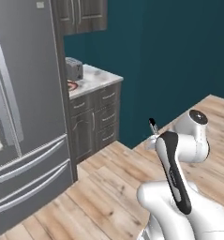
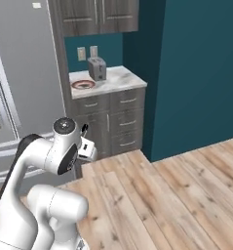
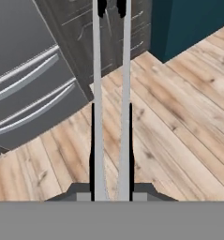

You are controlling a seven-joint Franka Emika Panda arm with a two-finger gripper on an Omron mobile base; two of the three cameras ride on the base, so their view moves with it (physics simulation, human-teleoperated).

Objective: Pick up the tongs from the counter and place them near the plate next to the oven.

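Observation:
My gripper is shut on the tongs. Their two silver arms run straight up the hand view to small black tips at the top edge, and my dark fingers press on them from both sides. In the base views the gripper hangs over the wooden floor, well short of the cabinets, with the tongs poking upward from it. The plate, white with a red ring, lies on the marble counter close to the fridge side. The oven is out of view.
A silver toaster stands on the counter behind the plate. A tall grey fridge rises to the left of the dark drawer cabinets. A teal wall closes off the right side.

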